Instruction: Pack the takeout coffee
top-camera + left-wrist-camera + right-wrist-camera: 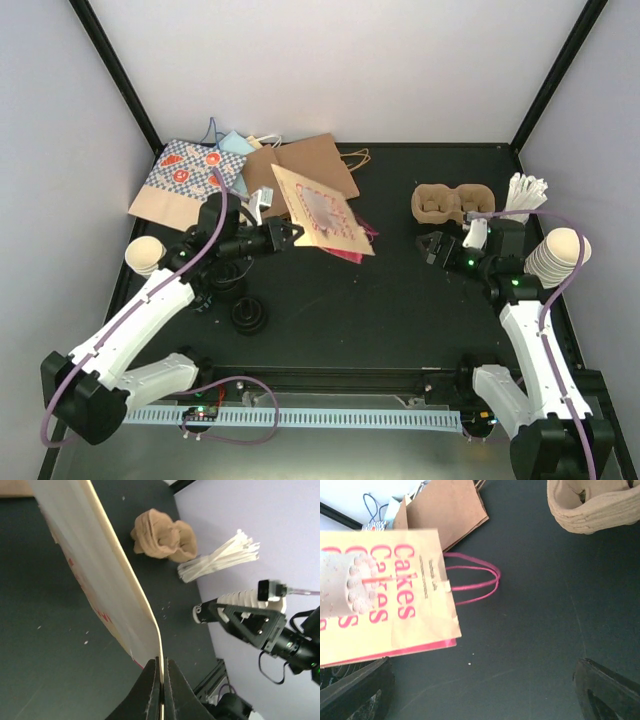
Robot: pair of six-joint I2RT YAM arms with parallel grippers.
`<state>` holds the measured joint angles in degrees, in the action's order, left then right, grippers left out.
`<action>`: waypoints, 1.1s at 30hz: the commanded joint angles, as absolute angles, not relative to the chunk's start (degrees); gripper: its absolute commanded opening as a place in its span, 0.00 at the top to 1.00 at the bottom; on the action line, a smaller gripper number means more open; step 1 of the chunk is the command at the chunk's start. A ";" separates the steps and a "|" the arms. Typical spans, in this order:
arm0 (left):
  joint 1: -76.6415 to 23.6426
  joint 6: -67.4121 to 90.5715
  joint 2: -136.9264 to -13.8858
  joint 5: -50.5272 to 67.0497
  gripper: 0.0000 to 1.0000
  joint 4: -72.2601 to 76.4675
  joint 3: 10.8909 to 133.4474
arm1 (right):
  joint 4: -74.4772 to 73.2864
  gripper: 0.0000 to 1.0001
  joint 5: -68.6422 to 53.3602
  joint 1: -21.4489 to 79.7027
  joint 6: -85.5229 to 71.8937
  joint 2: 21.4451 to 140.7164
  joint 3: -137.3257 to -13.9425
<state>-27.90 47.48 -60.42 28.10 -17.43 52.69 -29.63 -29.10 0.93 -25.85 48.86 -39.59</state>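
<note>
Left tool [288,235] pinched shut on the edge of the Cakes bag [322,212], bag held in the air, right tool [432,247] spread wide and empty near the carrier [450,203], lidded coffee [248,313] (only its black top shows) standing on the surface [380,300], near left.

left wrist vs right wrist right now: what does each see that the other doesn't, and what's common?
Left wrist only: the left gripper shut on the cream bag's edge, the white stick bundle, and the right arm.
Right wrist only: the bag's printed face reading Cakes, its pink handles, a brown paper bag, and the right gripper, open with nothing between its fingers.
Both: the cream bag, the pulp cup carrier and the dark table.
</note>
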 commanded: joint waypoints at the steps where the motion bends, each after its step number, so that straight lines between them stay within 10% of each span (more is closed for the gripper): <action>1: -28.21 42.79 -56.86 27.78 0.98 -24.63 52.13 | -31.36 0.00 -28.15 1.09 -25.18 49.13 -40.54; 33: -28.08 24.44 -57.42 29.48 0.97 -45.54 52.32 | -32.56 0.01 -27.58 3.41 -23.87 59.00 -38.14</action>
